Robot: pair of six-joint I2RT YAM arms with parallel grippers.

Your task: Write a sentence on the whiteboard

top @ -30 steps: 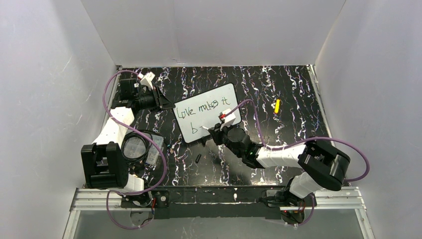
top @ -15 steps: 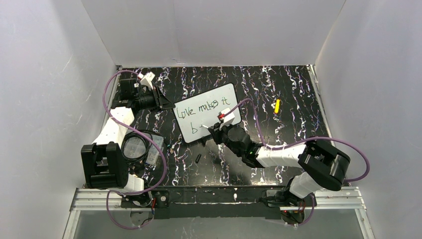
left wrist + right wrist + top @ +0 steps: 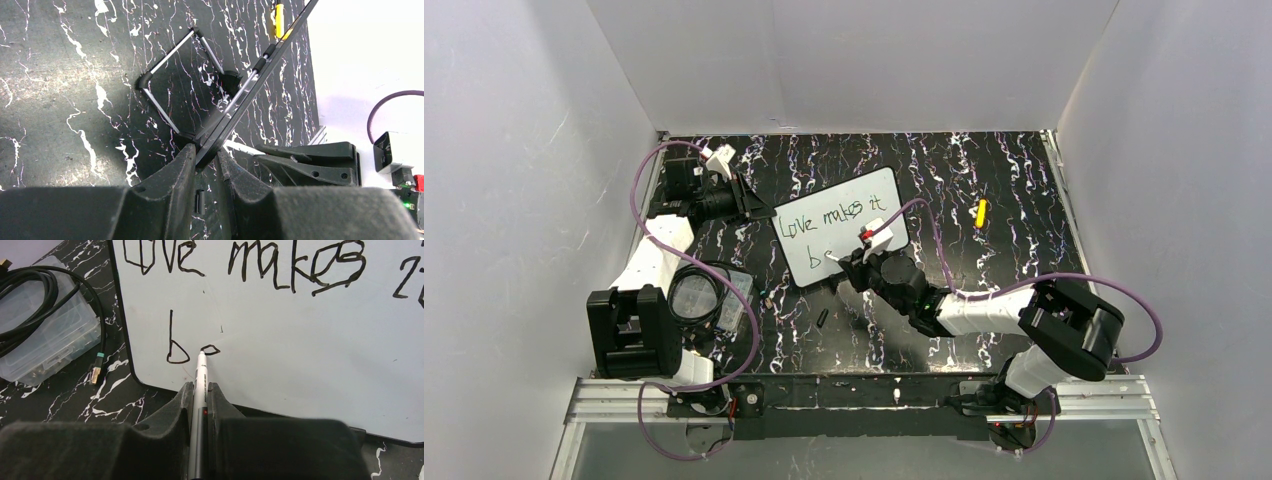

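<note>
Right tool point(image 3: 200, 392) pinches pen point(image 3: 201, 371), tip touching whiteboard point(image 3: 300, 365); left tool point(image 3: 205, 159) clamps its edge.

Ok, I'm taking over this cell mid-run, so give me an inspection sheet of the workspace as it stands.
Surface: black marbled table.
Job's things: whiteboard reads "Love makes it", then "b" and a small loop; pen tip touching it.
Clutter: yellow item, small black piece, clear box under black cable.
Grippers: left gripper shut on whiteboard's edge; right gripper shut on pen.
Cables: purple cables loop from both arms.
Surroundings: white walls.
</note>
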